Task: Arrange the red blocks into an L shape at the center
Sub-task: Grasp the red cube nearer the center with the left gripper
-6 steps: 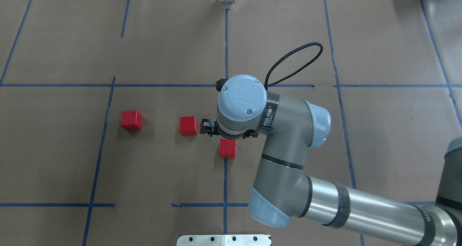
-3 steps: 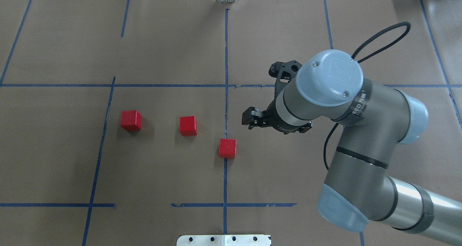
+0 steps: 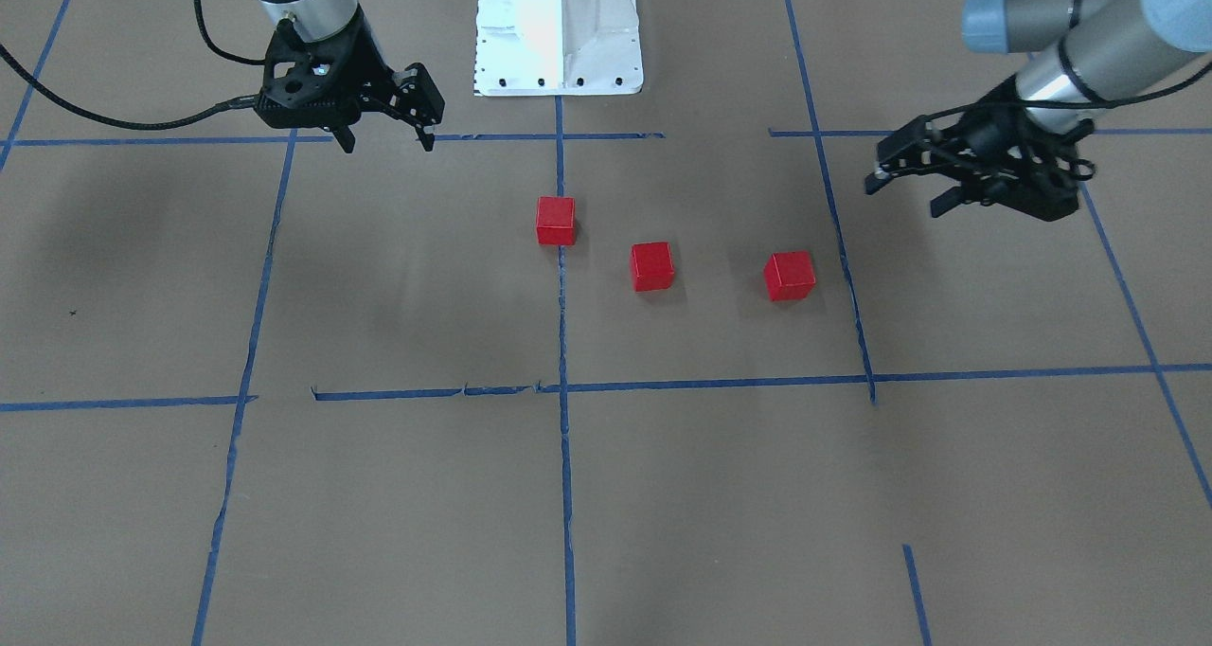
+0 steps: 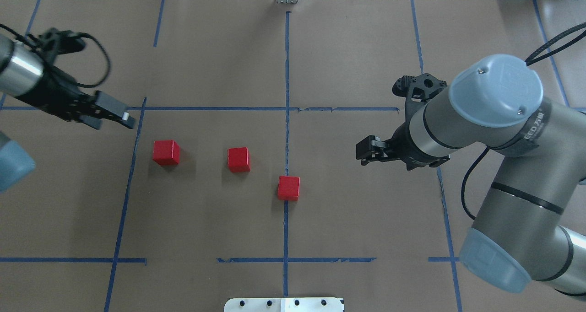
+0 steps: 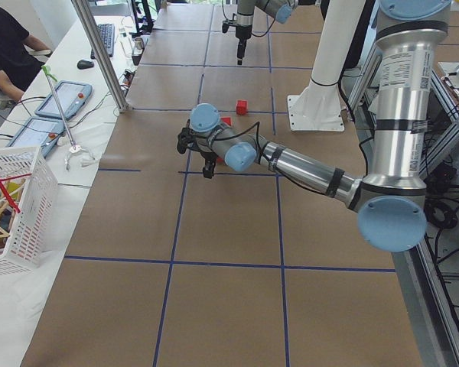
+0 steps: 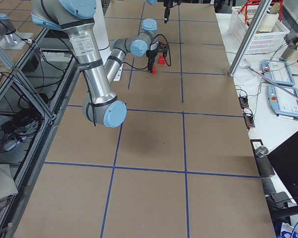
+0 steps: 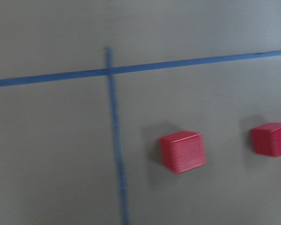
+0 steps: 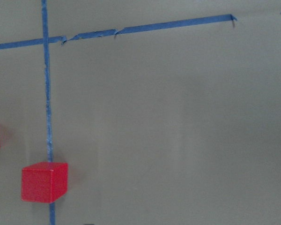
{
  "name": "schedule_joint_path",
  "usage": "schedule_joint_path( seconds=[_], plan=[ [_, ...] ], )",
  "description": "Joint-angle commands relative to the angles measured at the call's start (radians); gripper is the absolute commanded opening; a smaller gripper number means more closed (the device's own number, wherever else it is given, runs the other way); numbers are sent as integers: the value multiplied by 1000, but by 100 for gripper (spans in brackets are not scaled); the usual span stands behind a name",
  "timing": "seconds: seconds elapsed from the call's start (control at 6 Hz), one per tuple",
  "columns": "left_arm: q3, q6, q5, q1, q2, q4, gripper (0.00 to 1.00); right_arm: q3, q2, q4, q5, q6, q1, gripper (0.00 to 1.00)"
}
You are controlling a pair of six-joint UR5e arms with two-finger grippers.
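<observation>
Three red blocks lie apart on the brown paper in a slanted row. One [image 4: 288, 188] [image 3: 556, 220] sits on the centre blue tape line [image 4: 286, 65]. The second [image 4: 239, 159] [image 3: 652, 265] and third [image 4: 166, 152] [image 3: 790, 276] lie further to the robot's left. My right gripper [image 4: 366, 154] [image 3: 386, 142] is open and empty, above the paper to the right of the centre line. My left gripper [image 4: 120, 116] [image 3: 906, 191] is open and empty, just beyond the leftmost block. The left wrist view shows two blocks [image 7: 182, 151] [image 7: 271, 139]. The right wrist view shows the centre block [image 8: 43, 182].
The white robot base [image 3: 557, 30] [image 4: 284, 304] stands at the near end of the centre line. Blue tape lines grid the paper. A white basket [image 5: 15, 206] and tablets lie on a side table beyond the far edge of the paper.
My right arm has drawn back to the right, away from the blocks. My left arm has come into view from the left. The blocks have not moved.
</observation>
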Motion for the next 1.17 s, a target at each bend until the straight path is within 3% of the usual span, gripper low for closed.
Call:
schedule_joint_path(
  seconds=[0.0, 0.33, 0.5, 0.67, 1.0],
  plan=[
    [27, -154, 267, 287, -107, 10, 100, 37, -82, 1, 7, -63, 29, 100],
    [181, -160, 307, 329, -288, 127, 100, 80, -196, 6, 7, -159, 76, 100],
    [190, -292, 419, 371, -336, 188, 100, 79, -201, 7, 6, -159, 73, 100],
    [196, -310, 498, 414, -339, 212, 100, 76, -201, 9, 6, -159, 72, 100],
    [240, -312, 552, 428, -344, 209, 100, 80, -204, 9, 6, -158, 72, 100]
  ],
)
